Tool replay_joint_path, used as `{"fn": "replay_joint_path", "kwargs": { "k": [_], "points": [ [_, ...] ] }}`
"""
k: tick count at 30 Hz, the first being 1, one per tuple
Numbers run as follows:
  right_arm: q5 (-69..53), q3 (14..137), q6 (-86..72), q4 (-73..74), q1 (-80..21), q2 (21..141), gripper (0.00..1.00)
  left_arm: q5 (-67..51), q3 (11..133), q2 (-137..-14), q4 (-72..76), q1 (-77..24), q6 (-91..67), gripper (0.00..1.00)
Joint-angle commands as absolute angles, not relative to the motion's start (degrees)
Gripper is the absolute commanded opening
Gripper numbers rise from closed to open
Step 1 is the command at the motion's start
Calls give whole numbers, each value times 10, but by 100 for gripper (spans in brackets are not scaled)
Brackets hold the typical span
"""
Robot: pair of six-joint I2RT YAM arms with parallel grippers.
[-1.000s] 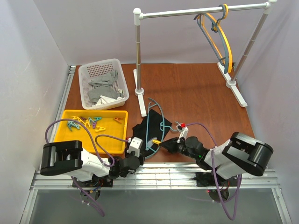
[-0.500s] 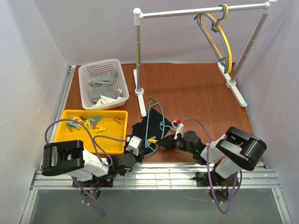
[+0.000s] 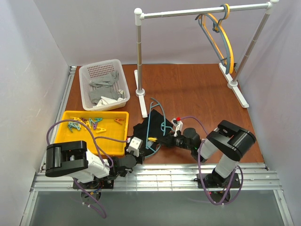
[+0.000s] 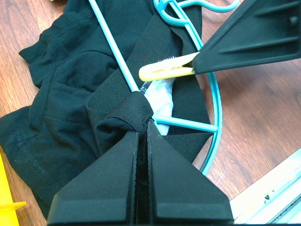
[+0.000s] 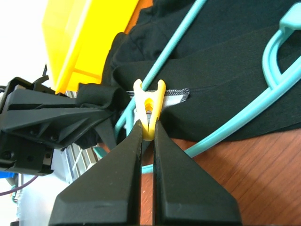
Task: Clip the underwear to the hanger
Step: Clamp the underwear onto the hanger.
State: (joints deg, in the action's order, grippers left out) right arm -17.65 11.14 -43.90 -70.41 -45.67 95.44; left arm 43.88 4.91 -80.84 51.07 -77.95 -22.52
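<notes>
1. Two claws are seen low over the worktop (image 3: 197,89) near its front edge, tips facing each other across the underwear (image 3: 140,129).
2. Left claw (image 4: 142,125): fingers pinched together, a bunched fold of the black fabric is clamped at the tips.
3. Right claw (image 5: 147,126): fingers nearly closed, a yellow peg (image 5: 148,100) is gripped by its tail end.
4. The peg's forked end is set against the grey-stitched waistband edge; whether it bites the fabric cannot be told.
5. Underwear is spread flat on the worktop, just right of the yellow tray (image 3: 70,136).
6. Hanger (image 3: 149,123) is laid on the underwear, hook pointing to the right; the waistband is folded across its teal frame.
</notes>
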Motion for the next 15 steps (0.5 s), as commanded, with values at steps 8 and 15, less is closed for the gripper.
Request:
{"fn": "replay_joint_path", "kwargs": {
  "k": [8, 15],
  "points": [
    [-221, 142, -478, -836, -444, 1046, 1, 441, 33, -802, 518, -773, -230, 0],
    [-227, 163, -490, -858, -439, 1071, 1, 438, 23, -790, 519, -773, -235, 0]
  ]
}}
